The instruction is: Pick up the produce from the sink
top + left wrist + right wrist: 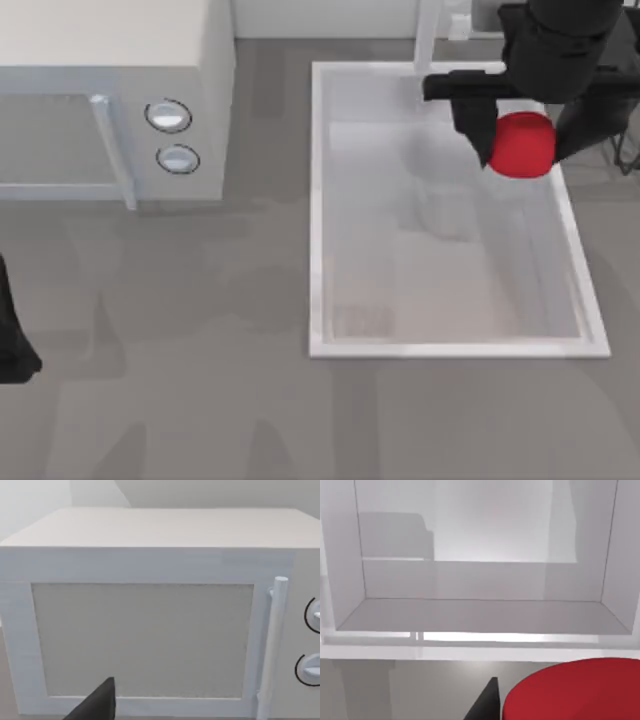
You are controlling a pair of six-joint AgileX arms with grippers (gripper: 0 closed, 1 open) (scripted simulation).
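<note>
Small bright-red rounded produce point(521, 145) held over the sink's far right corner.

Clamped between the black fingers of the right gripper point(523, 140), above the large rectangular white sink point(316, 210) with thick pale rim, near its right wall; basin's deep smooth walls seen past the red blob in the right wrist view. Left arm parked at the grey worktop's point(200, 400) left edge, finger state impossible to tell, facing the white microwave point(150, 630) with two round knobs.

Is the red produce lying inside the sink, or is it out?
Out. The right tool holds the produce above the sink's right rim; the right wrist view shows the basin bare.
</note>
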